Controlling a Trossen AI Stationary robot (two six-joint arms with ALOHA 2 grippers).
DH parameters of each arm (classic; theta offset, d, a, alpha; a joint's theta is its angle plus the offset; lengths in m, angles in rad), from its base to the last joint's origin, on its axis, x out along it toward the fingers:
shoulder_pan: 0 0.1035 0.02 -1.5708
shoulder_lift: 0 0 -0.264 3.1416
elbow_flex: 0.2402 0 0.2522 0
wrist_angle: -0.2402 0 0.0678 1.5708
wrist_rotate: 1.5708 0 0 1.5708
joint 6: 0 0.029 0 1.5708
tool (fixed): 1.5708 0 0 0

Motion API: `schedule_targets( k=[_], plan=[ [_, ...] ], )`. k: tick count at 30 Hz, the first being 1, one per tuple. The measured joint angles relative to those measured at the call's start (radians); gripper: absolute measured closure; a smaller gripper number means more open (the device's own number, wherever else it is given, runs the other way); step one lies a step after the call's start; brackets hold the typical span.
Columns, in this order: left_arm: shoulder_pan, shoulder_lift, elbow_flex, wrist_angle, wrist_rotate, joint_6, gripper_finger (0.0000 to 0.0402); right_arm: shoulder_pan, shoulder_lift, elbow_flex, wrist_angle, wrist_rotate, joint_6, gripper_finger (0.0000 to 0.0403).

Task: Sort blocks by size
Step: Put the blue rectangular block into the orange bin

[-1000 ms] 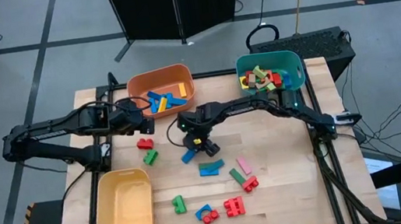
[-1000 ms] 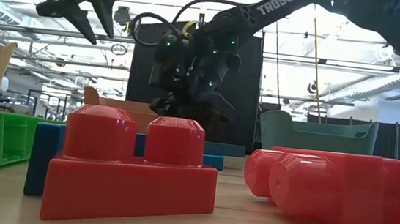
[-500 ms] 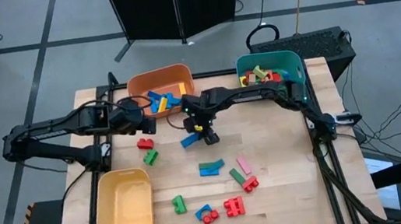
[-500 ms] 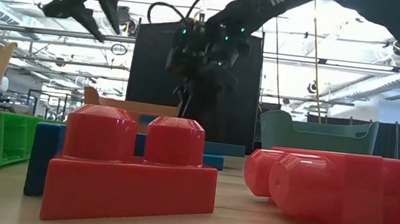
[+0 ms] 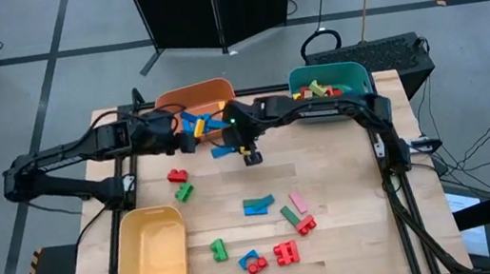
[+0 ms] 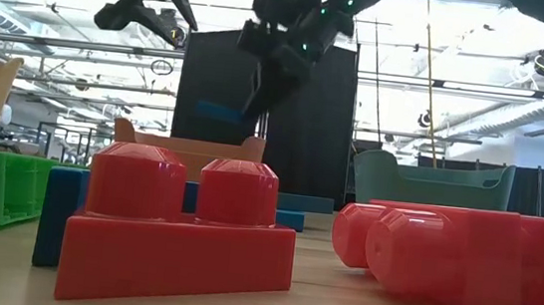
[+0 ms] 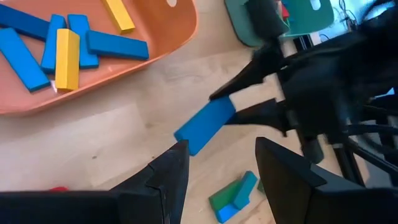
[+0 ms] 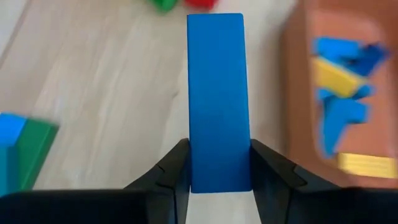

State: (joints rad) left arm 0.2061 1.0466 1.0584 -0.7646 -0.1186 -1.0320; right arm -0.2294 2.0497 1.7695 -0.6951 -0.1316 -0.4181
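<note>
A blue flat bar [image 8: 216, 99] hangs in the air just short of the orange bin [image 5: 173, 104], with my right gripper [image 5: 234, 146] shut on it. The bin holds several blue and yellow bars [image 7: 65, 50]. My left gripper [image 7: 217, 149] hovers open by the bin's near rim, its fingers pointing toward the held bar [image 7: 205, 124] and touching nothing. The other blocks lie flat on the table nearer the front, among them a red block [image 5: 176, 175] and a green one [image 5: 183, 193]. My right gripper pinches the blue bar's two long edges [image 8: 193, 165] between its two fingers [image 8: 264, 168], at one end of the bar. The fingers slant downward from the table's right and run across the bar. The bar is lifted clear, its free end [image 5: 216, 153] pointing toward the table's left.
A teal bin [image 5: 354, 93] with mixed blocks stands at the far right, and a yellow bin [image 5: 151, 256] at the near left. Loose blocks lie mid-table and near the front, including a blue-and-green pair [image 5: 256, 204] and red studded bricks [image 6: 180, 229].
My right gripper has risen and moved toward the far edge and the orange bin, rolling its wrist as it went. The blue bar has come up with it off the table. My left gripper has swung a little to the right, toward the bar.
</note>
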Motion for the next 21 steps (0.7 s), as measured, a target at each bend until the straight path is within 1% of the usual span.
schedule_targets(
  k=[4, 8, 18, 21],
  plan=[
    [0.042, 0.000, 0.000, 0.006, 0.043, 0.030, 0.0222, 0.000, -0.037, 0.000, 0.050, 0.057, 0.035, 0.0285],
    [0.077, 0.000, 0.000, 0.040, 0.083, 0.053, 0.0222, -0.001, -0.067, 0.000, 0.104, 0.084, 0.059, 0.0285],
    [0.155, 0.032, 0.000, 0.060, 0.186, 0.117, 0.0222, -0.001, -0.081, 0.002, 0.148, 0.087, 0.097, 0.0284],
    [0.171, 0.062, 0.000, 0.060, 0.204, 0.128, 0.0222, 0.000, -0.080, 0.002, 0.148, 0.114, 0.100, 0.0284]
  ],
)
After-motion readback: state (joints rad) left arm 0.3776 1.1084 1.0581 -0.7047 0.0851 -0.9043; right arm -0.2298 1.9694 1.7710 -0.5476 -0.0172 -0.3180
